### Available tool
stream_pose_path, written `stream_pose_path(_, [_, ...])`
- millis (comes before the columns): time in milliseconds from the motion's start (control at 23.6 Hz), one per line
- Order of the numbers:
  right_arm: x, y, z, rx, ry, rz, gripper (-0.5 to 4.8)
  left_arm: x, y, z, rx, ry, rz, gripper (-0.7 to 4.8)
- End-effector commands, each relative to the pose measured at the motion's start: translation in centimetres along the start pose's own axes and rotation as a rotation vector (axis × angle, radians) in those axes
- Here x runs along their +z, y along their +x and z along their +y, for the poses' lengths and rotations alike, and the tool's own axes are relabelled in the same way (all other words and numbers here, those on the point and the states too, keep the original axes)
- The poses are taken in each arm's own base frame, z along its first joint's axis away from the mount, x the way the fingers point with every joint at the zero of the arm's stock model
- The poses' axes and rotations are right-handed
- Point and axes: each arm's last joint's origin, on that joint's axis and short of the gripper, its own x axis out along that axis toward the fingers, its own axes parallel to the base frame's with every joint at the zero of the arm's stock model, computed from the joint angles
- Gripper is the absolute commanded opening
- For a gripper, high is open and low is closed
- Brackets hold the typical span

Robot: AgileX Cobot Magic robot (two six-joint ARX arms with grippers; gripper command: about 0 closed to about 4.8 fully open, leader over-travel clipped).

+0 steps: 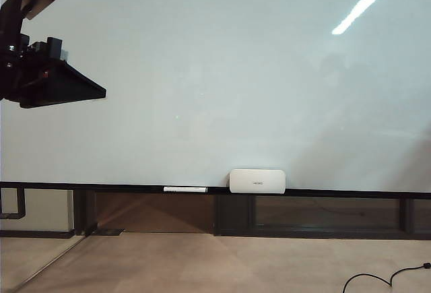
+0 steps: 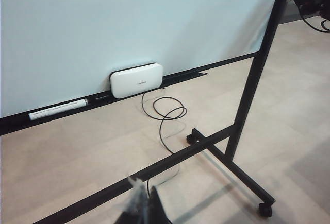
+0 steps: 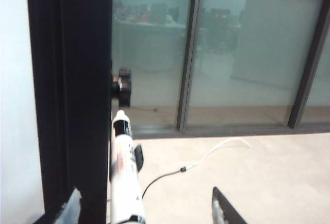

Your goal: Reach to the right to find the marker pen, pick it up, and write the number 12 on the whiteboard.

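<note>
The whiteboard (image 1: 222,77) fills the exterior view, its glossy face bare; the number 12 does not show in any view. The marker pen (image 3: 122,170), white with a black band near its tip, stands between the wide-apart fingers of my right gripper (image 3: 147,208), close to the finger beside the board's black side frame (image 3: 69,80). Neither finger touches it, and the gripper is open. This arm is outside the exterior view. My left gripper (image 1: 101,93) hangs high at the board's left, fingers (image 2: 154,206) pressed together on nothing.
A white rounded box (image 1: 256,180) and a slim white stick (image 1: 185,189) rest on the dark ledge (image 1: 337,192). The board's wheeled black stand (image 2: 242,175) and a loose cable (image 2: 165,118) lie on the floor. Glass partitions (image 3: 247,54) stand beyond the pen.
</note>
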Motion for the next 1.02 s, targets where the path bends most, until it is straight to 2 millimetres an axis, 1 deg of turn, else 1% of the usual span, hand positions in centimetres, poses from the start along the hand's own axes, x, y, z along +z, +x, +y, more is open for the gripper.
stream_pose_path(42, [0.0, 0.2, -0.1, 0.011, -0.003, -0.001, 3.23, 0.3, 0.0, 0.0, 0.005, 0.007, -0.017, -0.05])
stream_pose_path(297, [0.1, 0.2, -0.3, 0.008, -0.03, -0.001, 3.23, 0.3, 0.0, 0.0, 0.005, 0.001, -0.017, -0.05])
stream_pose_path(509, [0.2, 0.2, -0.9, 0.001, -0.037, 0.006, 3.22, 0.3, 0.0, 0.0, 0.004, -0.007, -0.017, -0.05])
stream_pose_path(679, [0.5, 0.4, -1.2, 0.025, -0.037, 0.008, 3.22, 0.3, 0.1, -0.2, -0.008, -0.007, -0.017, -0.05])
stream_pose_path(934, [0.7, 1.4, -1.5, 0.071, -0.033, 0.018, 3.21, 0.3, 0.1, -0.2, -0.006, -0.008, -0.016, -0.05])
stream_pose_path(1019, [0.7, 1.7, -1.5, 0.085, -0.03, 0.026, 3.09, 0.3, 0.1, -0.2, -0.003, -0.007, -0.016, -0.05])
